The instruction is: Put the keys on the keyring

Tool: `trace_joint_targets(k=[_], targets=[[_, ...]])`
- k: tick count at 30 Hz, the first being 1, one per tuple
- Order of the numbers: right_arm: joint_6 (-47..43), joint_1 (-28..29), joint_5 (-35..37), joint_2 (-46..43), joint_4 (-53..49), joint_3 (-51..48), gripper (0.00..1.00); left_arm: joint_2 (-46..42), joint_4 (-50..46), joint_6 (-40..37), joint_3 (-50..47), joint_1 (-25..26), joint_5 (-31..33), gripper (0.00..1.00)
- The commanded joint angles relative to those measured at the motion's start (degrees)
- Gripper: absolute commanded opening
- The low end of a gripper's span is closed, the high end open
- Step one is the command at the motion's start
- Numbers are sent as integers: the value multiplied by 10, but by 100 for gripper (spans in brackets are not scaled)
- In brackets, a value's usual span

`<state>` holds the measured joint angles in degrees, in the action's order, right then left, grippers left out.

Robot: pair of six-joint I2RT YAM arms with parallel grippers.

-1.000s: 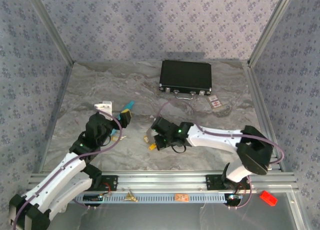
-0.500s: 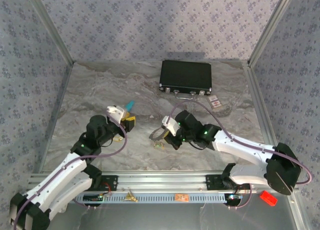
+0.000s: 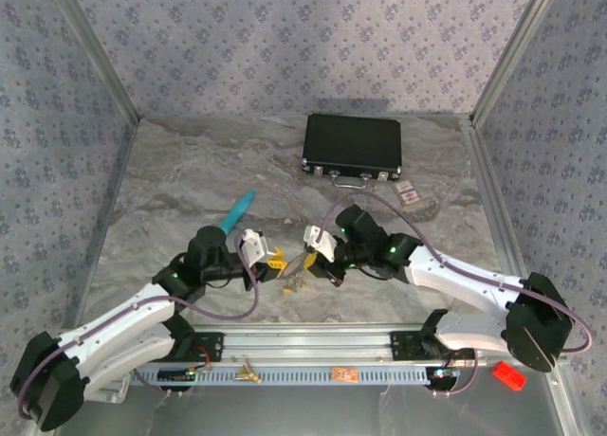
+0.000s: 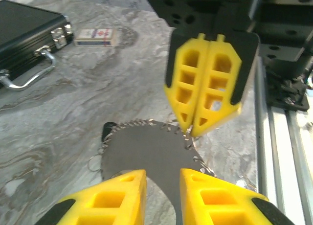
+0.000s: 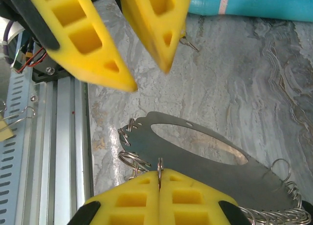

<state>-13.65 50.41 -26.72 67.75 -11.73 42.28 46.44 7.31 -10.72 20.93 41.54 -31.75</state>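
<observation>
From above we see the tiny brass keys (image 3: 294,283) on the worktop near the middle of its front edge, close by both grippers. The wrist cameras add the flat grey metal keyring (image 5: 195,151) with its oval slot. The right gripper (image 5: 159,173) is clamped on its rim, while the left gripper (image 4: 163,178) hangs over it, fingers parted, gripping nothing.

The white left arm (image 3: 123,315) and white right arm (image 3: 455,277) stretch inward, nearly tip to tip. The yellow-fingered left tool (image 4: 163,180) stands narrowly parted; the yellow-fingered right tool (image 5: 159,175) is pressed closed.
</observation>
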Motion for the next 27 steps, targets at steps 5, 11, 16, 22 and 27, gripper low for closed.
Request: trace_joint_targets(k=[5, 11, 16, 22, 27], targets=[[-37, 18, -25, -14, 27, 2, 0, 40, 15, -78, 14, 12, -63, 20], [-42, 22, -23, -10, 28, 7, 0, 73, 10, -100, 27, 18, -95, 19], [-47, 28, -20, -5, 26, 12, 0, 85, 13, -105, 33, 20, -110, 18], [-54, 38, -9, 1, 27, 18, 0, 98, 18, -107, 41, 23, -119, 16], [-53, 42, 1, 5, 35, 20, 0, 102, 18, -106, 41, 24, -125, 15]])
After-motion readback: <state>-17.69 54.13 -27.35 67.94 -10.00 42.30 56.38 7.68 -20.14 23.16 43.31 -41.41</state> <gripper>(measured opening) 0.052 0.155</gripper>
